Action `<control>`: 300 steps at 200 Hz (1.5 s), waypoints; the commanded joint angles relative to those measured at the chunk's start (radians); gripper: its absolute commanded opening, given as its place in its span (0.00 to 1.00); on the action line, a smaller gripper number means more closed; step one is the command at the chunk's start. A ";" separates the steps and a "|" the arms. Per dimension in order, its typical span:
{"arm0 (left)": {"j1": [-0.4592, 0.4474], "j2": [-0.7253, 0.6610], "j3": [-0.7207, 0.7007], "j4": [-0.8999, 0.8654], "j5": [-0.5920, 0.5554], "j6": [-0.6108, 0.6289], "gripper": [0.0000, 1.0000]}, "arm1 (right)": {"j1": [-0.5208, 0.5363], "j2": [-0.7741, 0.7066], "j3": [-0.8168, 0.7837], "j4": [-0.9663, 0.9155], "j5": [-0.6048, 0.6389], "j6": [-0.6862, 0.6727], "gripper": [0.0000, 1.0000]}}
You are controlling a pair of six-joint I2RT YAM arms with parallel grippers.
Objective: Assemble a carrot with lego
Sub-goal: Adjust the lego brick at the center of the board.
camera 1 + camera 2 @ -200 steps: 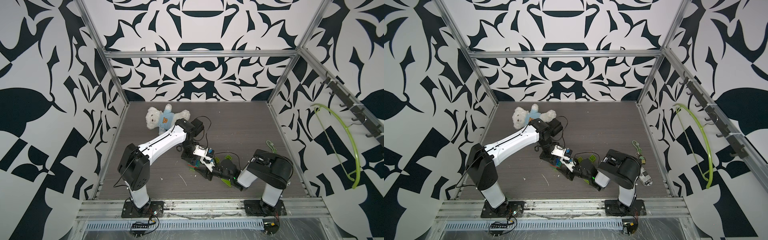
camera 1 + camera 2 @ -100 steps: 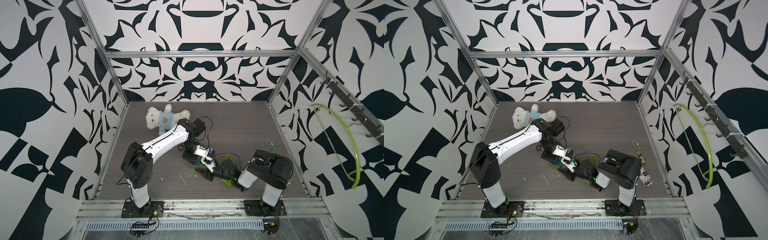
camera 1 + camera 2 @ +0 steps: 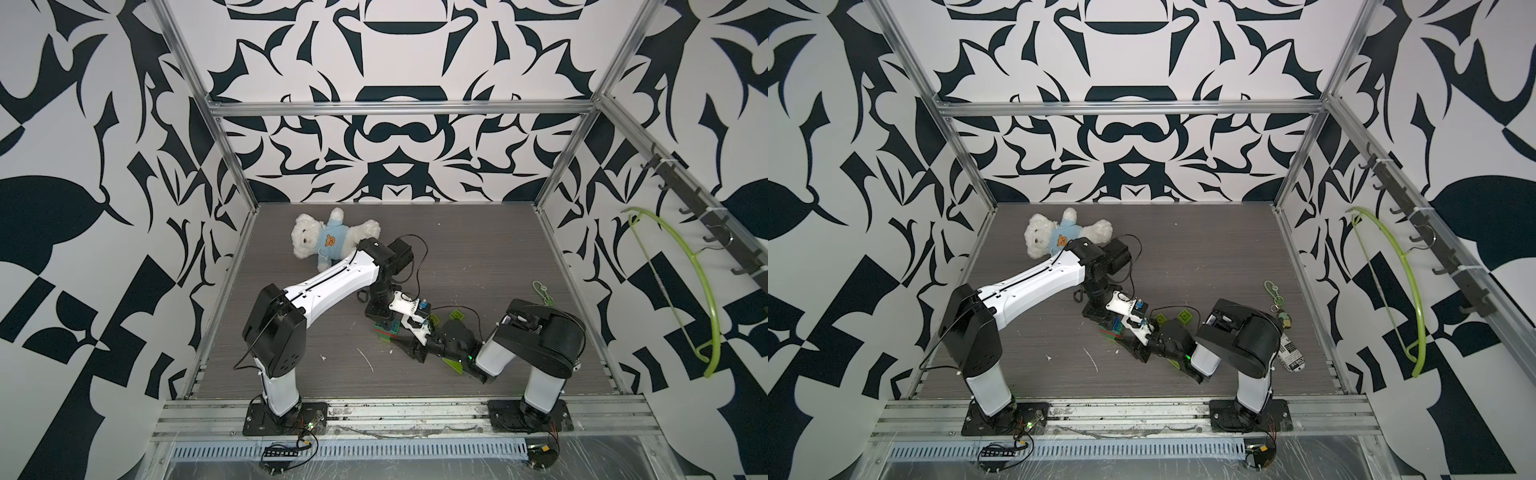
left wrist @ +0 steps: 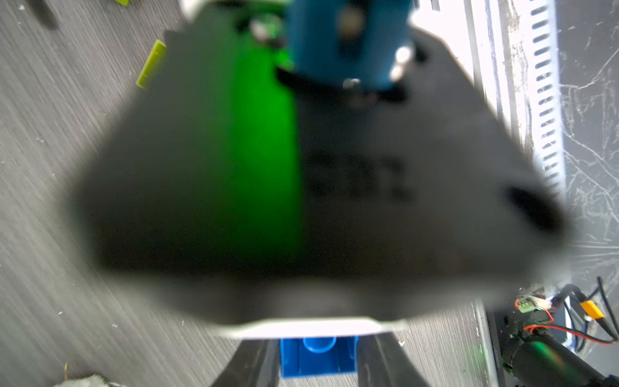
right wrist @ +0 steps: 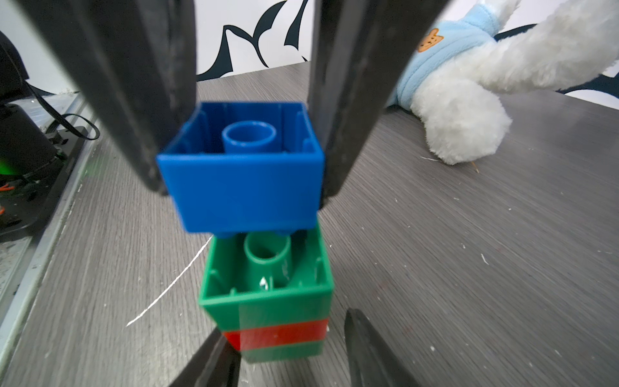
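Left tool (image 5: 243, 192) is pinching blue brick (image 5: 241, 167), studs facing hollow green end of carrot stack (image 5: 268, 301); right tool (image 5: 283, 323) is pinching it, long axis running between tools.

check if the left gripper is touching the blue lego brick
Touching. In the right wrist view both fingers of the left gripper press against opposite sides of the blue lego brick, no gap.
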 commanded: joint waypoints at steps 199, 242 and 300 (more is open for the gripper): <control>-0.076 0.065 -0.010 -0.033 -0.040 -0.056 0.00 | -0.003 -0.009 0.008 0.050 0.020 0.027 0.53; -0.074 0.048 -0.030 -0.026 -0.063 -0.055 0.00 | -0.003 -0.011 0.003 0.050 0.022 0.029 0.53; -0.055 0.029 0.030 -0.025 -0.069 -0.046 0.00 | -0.002 -0.030 -0.013 0.050 0.024 0.028 0.54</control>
